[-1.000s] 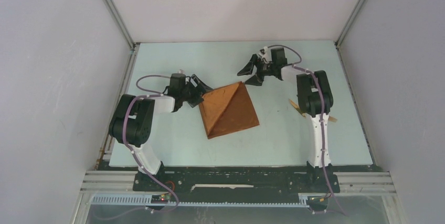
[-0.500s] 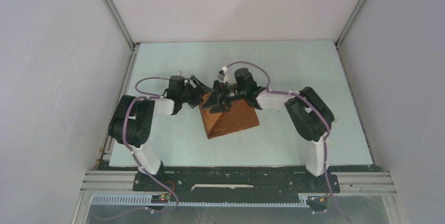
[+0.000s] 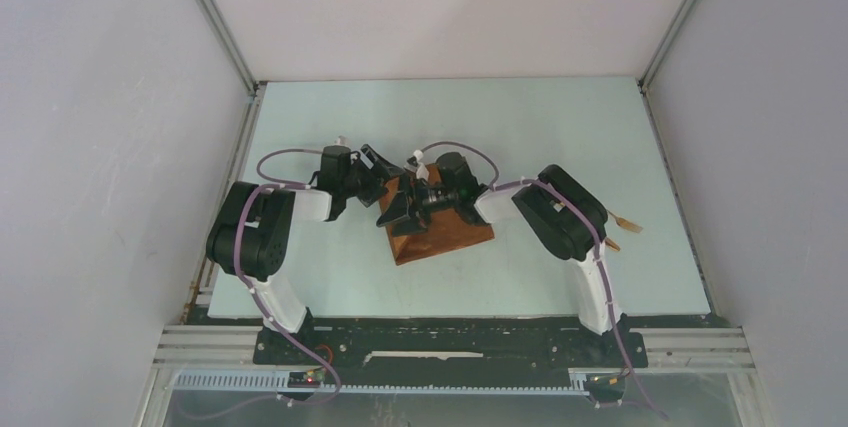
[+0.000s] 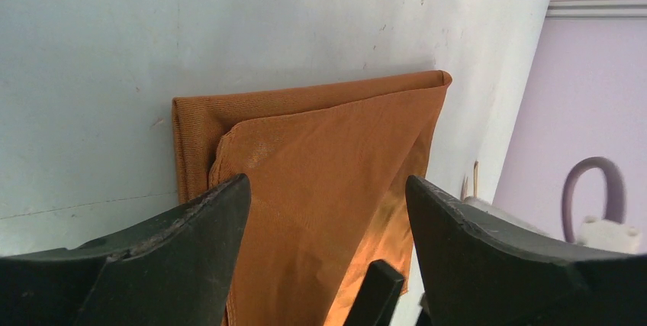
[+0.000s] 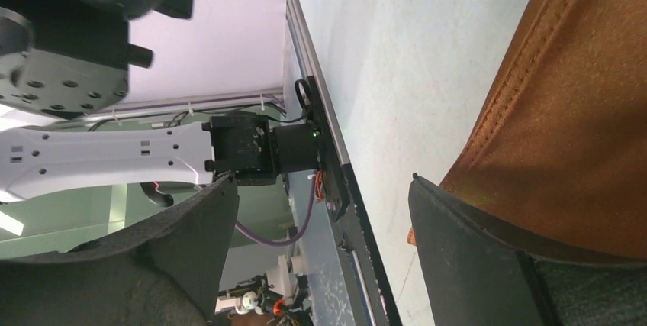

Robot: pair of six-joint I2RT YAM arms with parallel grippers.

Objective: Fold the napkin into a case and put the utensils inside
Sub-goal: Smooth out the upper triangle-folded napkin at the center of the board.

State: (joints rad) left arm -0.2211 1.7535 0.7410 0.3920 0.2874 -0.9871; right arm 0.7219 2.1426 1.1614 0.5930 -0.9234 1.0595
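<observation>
Napkin, a rust-orange, slightly shiny cloth folded to a pointed shape, lies flat on the pale table in the overhead view. The black left gripper sits at the napkin's left edge. The black right gripper hangs over the napkin's upper left part and hides it. At least two thin golden metal utensils lie well to the right of the napkin, partly behind the right arm.

From the left wrist, the napkin shows a smaller layer lying on a larger one. The left gripper is spread wide above it and grips nothing.

From the right wrist, the napkin fills the right side, its stitched hem showing. The right gripper gapes wide with only bare table between its fingers. One finger is just at the napkin's edge; whether it touches, I cannot tell.
</observation>
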